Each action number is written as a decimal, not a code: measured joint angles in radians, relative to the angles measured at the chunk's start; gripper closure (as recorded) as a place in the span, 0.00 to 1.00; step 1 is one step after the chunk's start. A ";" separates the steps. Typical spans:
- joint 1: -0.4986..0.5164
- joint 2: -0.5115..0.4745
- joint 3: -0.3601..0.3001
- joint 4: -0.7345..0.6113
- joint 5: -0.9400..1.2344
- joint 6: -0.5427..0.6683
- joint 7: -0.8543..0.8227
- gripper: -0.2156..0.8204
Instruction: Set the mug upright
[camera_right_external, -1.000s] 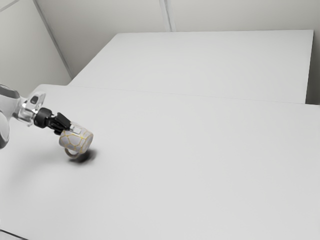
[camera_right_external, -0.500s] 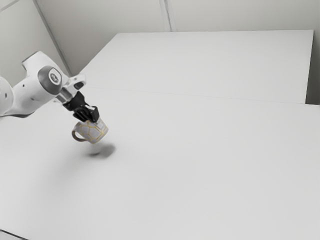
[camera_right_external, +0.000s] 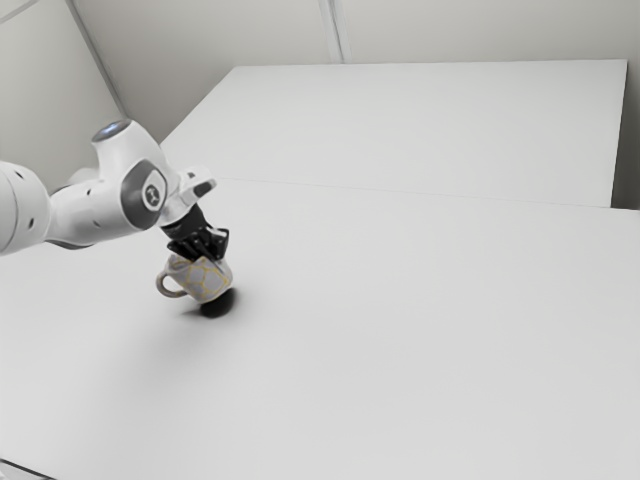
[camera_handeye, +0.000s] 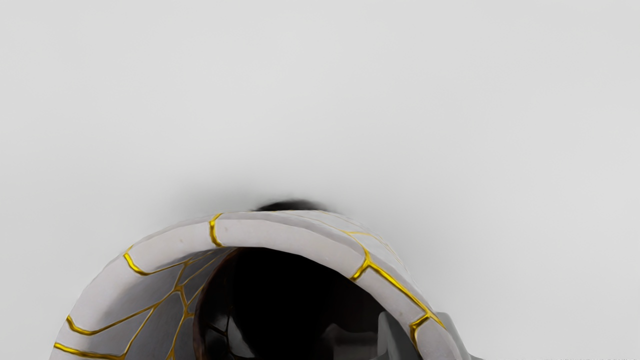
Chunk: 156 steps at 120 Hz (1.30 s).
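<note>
Your arm (camera_right_external: 95, 215) comes in from the exterior view's left, a rounded white joint (camera_right_external: 18, 208) at that edge and the forearm running nearly level from it. At the wrist (camera_right_external: 150, 195), you have a dark grey ring facing the camera and a white housing (camera_right_external: 125, 155) rising above it under a dark cap. Beyond that, your black pincer (camera_right_external: 208, 258) hangs low over the surface, slanting down and toward the exterior view's right, tips lowermost. In the wrist view, you can see only a little of its grey fingers (camera_handeye: 451, 332), at the lower right by the mug's rim.
</note>
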 joint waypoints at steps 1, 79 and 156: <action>-0.002 -0.001 0.000 -0.003 0.004 0.002 -0.006 0.96; -0.098 0.008 0.023 -0.058 0.224 0.006 -0.314 0.95; -0.160 0.080 0.023 -0.030 0.301 -0.076 -0.461 0.88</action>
